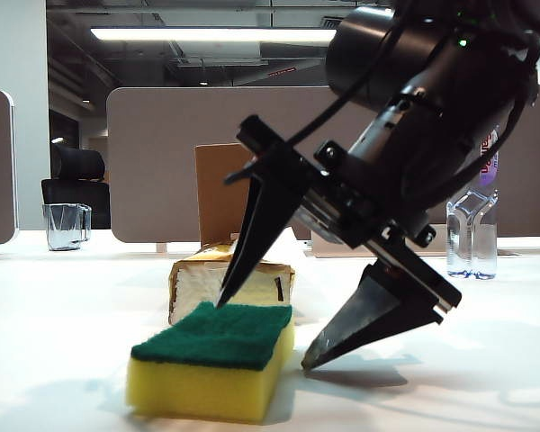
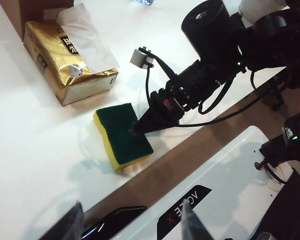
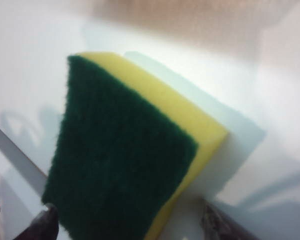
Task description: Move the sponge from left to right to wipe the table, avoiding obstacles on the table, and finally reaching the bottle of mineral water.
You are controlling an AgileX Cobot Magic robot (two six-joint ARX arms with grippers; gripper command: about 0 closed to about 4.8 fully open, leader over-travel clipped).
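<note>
My right pincer [image 1: 263,335] is down low over the sponge [image 1: 214,369], spread wide with nothing gripped. One finger's tip sits at the far edge of the green top, the other finger's tip [image 1: 313,360] is at the tabletop [image 1: 486,360] just off the sponge's right side (whether either actually touches, I can't tell). The sponge lies flat, green side up, at the near edge of the tabletop, left of the middle.

Right behind it is the gold tissue pack [image 1: 193,281] with a white sheet sticking out, and the brown cardboard box [image 1: 220,193] stands upright just beyond that. The water bottle [image 1: 472,225] is far off to the right, well apart from everything. A glass cup [image 1: 67,225] sits far left.

My left pincer [image 2: 132,220] hangs up high over the near edge, away from the sponge [image 2: 123,135], fingers apart and holding nothing.
</note>
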